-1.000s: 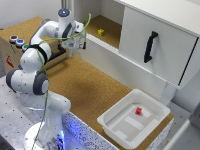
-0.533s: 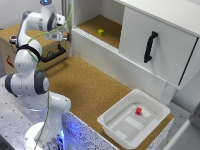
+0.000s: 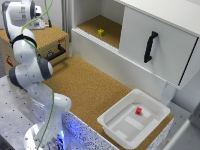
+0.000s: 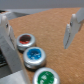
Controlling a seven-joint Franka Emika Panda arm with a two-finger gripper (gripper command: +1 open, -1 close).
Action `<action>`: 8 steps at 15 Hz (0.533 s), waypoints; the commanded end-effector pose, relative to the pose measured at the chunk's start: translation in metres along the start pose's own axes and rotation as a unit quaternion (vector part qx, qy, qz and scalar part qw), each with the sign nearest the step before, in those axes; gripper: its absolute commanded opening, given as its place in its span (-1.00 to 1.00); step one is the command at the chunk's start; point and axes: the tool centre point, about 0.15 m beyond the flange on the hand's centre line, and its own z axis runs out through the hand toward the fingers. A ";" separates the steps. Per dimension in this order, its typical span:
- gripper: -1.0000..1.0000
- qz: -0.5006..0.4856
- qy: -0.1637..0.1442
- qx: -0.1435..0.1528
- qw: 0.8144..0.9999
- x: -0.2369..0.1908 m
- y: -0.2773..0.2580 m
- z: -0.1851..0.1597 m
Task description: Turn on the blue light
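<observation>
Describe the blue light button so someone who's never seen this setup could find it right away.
Look at the wooden box beside the white cabinet; three round buttons sit in a row on its top. The blue light is the middle one, between the red button and green button.

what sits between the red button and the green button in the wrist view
The blue light sits between the red button and the green button, the three in a row on the wooden box top. Only the wrist view shows this.

You see a round blue-capped button with a pale rim [image 4: 34, 55] between red-capped [image 4: 25, 40] and green-capped [image 4: 46, 77] ones on speckled tan cork [image 4: 47, 25].
</observation>
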 end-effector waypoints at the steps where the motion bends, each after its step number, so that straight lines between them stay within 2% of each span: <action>1: -1.00 -0.060 -0.112 -0.017 0.992 0.044 -0.033 -0.002; 8: -1.00 -0.054 -0.083 -0.039 0.994 0.057 -0.032 0.024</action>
